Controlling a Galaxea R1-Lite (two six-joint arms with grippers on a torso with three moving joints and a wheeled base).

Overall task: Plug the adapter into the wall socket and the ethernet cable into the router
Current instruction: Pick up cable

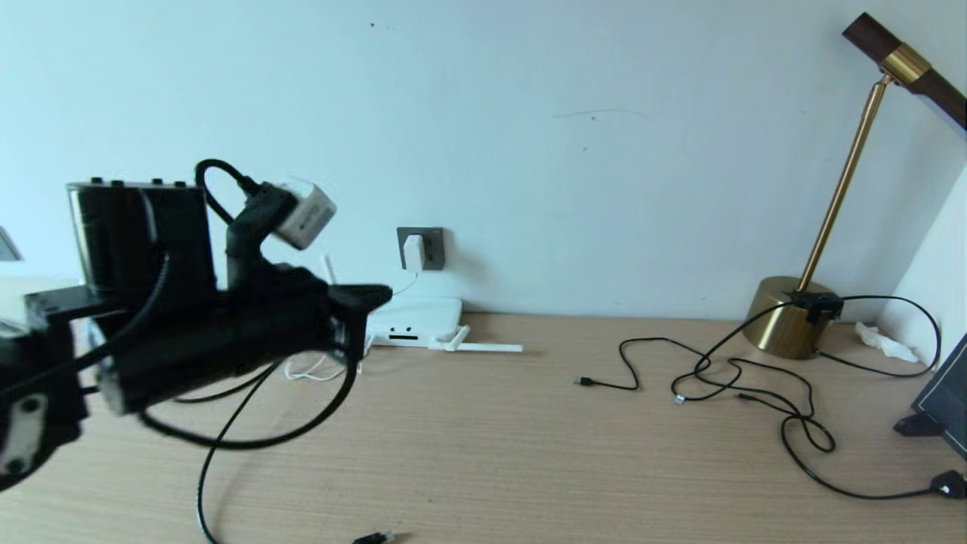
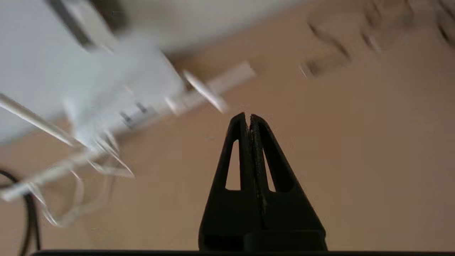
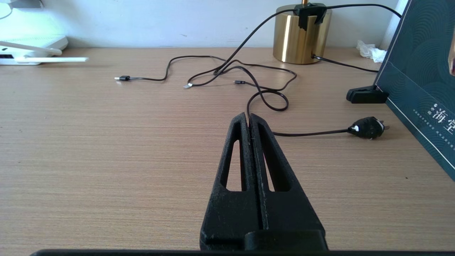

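The white adapter (image 1: pixel 413 251) sits in the dark-grey wall socket (image 1: pixel 433 248), and its thin white cord (image 1: pixel 313 372) runs down to the table. Below it lies the white router (image 1: pixel 417 319), with one antenna flat on the wood; it is blurred in the left wrist view (image 2: pixel 117 89). My left gripper (image 1: pixel 384 292) hovers just left of the router, shut and empty (image 2: pixel 247 117). The black ethernet cable (image 1: pixel 202 483) trails along the table's near edge, and its plug (image 1: pixel 372 538) lies loose there. My right gripper (image 3: pixel 247 116) is shut and empty, low over bare table.
A brass lamp (image 1: pixel 786 321) stands at the back right, with thin black cables (image 1: pixel 725 378) tangled in front of it. One ends in a black mains plug (image 3: pixel 368 127). A dark teal board (image 3: pixel 419 78) on a black foot stands at the far right.
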